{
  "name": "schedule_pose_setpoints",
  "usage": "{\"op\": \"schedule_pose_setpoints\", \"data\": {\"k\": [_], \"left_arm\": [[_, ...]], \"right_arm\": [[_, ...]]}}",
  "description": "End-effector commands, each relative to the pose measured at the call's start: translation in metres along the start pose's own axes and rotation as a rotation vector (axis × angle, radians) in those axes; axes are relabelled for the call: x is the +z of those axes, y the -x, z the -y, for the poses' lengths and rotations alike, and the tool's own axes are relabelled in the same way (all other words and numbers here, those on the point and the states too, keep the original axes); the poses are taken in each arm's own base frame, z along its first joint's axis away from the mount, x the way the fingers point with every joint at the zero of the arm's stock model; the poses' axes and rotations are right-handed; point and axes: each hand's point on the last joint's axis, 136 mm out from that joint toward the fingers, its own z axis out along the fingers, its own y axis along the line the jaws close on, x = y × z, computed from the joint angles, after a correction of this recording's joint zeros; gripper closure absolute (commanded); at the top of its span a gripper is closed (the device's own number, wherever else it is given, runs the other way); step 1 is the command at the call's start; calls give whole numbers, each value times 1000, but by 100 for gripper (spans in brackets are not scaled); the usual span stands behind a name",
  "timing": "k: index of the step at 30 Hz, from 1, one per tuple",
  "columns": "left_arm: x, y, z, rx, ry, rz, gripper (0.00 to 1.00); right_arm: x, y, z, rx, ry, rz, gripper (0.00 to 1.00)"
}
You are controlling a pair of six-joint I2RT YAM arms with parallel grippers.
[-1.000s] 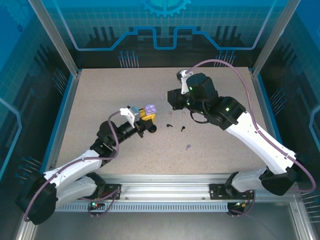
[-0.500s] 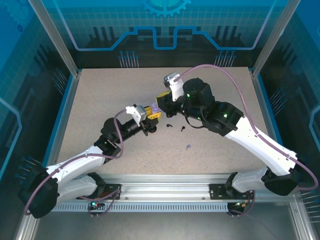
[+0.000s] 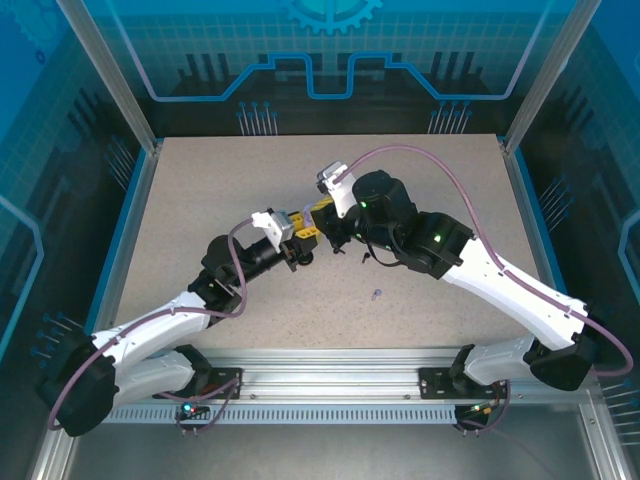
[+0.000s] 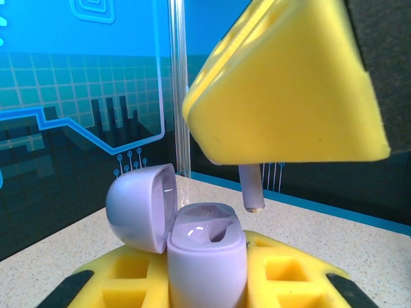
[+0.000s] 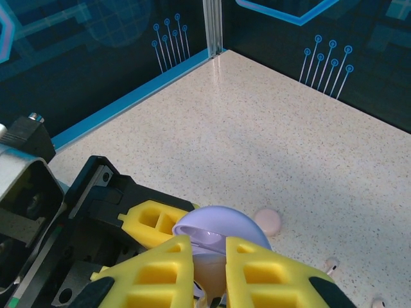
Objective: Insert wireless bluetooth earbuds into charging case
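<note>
The lavender earbud (image 4: 252, 190) hangs stem-down just above the open case (image 4: 207, 260), pinched in the right gripper (image 5: 209, 245), whose yellow fingers are pressed together on it! The case stands upright with its lid (image 4: 142, 204) swung back, clamped between the yellow fingers of the left gripper (image 3: 302, 232), which meets the right one mid-table. Out on the table (image 3: 200, 200), two black earbuds (image 3: 366, 257) lie just beside the right gripper, and a second lavender earbud (image 3: 376, 294) sits nearer the bases.
</note>
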Motion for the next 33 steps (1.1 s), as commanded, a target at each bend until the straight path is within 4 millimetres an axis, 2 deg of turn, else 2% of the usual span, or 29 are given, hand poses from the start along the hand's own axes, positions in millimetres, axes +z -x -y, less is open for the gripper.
{"op": "schedule_pose_setpoints", "data": {"k": [1,10,26,33], "left_arm": [[3,21,5,36,-17,46,100],[3,22,7,35,-27,44,100],[1,36,8,32,-26,82,100],[1,33,9,27,-32,72,100]], "right_arm": [[-5,8,-3,-18,-2,40,85],[1,9,-3,-21,-5,34,86],[11,-13,6,-3,-28,-4,87],[8,-9,7,24,-11,15,89]]}}
